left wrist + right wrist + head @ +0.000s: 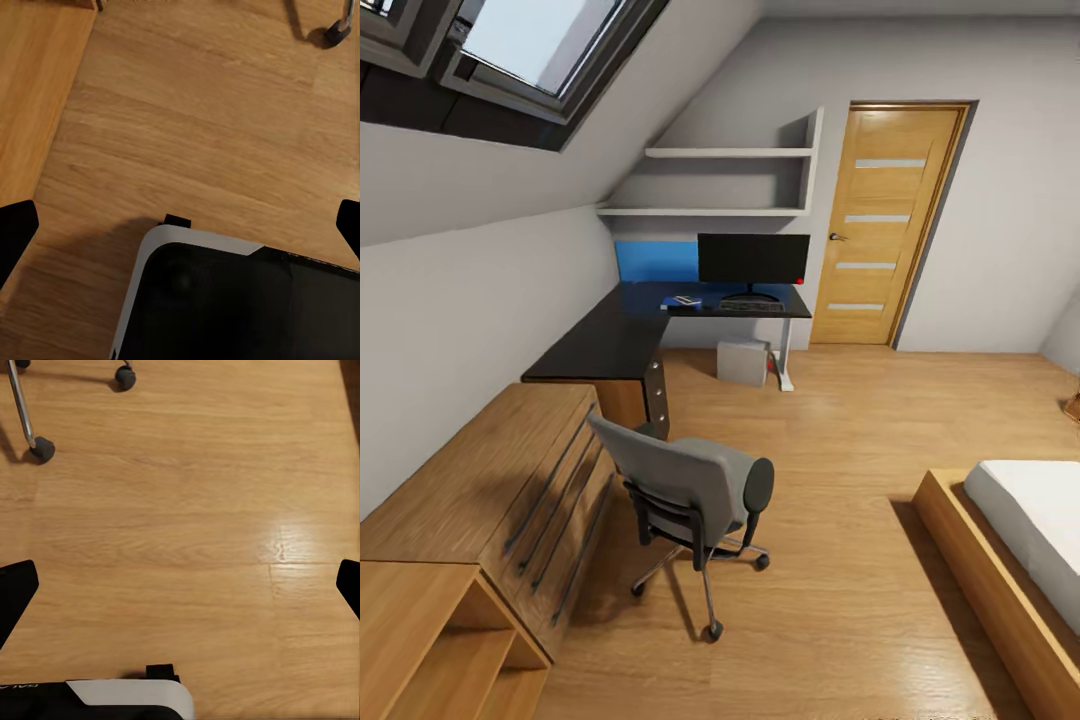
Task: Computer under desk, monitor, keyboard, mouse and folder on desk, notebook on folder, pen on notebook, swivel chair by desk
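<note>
Monitor (753, 259) stands on desk (610, 335); swivel chair (690, 490) sits apart.

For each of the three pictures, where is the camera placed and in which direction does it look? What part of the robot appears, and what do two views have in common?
Head view: high on the robot, looking forward and down at the swivel chair, the desk and the monitor.
Left wrist view: on the left arm, looking down at the wooden floor; dark fingertips at both edges, the robot's base below.
Right wrist view: on the right arm, looking down at the floor; fingertips apart, base edge.
Shared: both wrist views catch chair castors.
</note>
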Motion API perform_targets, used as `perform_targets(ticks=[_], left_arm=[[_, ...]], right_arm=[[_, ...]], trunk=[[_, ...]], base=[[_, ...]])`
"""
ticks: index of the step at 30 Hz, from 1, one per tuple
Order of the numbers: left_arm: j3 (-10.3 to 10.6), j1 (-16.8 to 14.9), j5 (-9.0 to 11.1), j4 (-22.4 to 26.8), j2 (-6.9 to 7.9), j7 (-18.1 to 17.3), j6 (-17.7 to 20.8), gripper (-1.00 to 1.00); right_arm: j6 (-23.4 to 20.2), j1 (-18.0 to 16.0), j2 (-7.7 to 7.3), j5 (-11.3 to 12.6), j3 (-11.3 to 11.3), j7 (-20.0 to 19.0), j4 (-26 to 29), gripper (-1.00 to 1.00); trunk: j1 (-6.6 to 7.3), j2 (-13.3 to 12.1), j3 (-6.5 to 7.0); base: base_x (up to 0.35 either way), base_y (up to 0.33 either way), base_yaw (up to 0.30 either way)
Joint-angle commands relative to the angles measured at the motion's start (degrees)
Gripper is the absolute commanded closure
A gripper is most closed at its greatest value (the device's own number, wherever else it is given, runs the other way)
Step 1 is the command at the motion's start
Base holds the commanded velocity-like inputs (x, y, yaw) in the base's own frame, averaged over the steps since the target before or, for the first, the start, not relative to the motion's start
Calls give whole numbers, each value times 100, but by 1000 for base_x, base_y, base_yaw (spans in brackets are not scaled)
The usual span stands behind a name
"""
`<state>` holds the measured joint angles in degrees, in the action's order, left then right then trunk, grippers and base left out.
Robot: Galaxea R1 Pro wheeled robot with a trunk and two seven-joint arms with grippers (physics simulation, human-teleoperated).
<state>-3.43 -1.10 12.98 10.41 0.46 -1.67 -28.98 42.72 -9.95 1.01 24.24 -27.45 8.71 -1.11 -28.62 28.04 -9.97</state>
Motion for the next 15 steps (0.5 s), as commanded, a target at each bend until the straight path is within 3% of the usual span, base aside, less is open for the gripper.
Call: perform_targets(ticks=[1, 9, 15], left_arm=[[-32, -4, -6, -4, -2, -18, -15, -100], [-27, -4, -6, -4, -2, -18, -15, -100], [-26, -4, -6, -4, -2, -18, -12, -100]], right_arm=[[17, -7, 4, 15, -49, 35, -12, -100], [17, -7, 10, 6, -49, 35, -12, -100], [12, -7, 12, 3, -49, 35, -12, -100]], trunk=[[-2, 9, -10], [-2, 9, -10], [-2, 9, -10]], base=[[0, 157, -61], [0, 213, -26], [0, 78, -5]])
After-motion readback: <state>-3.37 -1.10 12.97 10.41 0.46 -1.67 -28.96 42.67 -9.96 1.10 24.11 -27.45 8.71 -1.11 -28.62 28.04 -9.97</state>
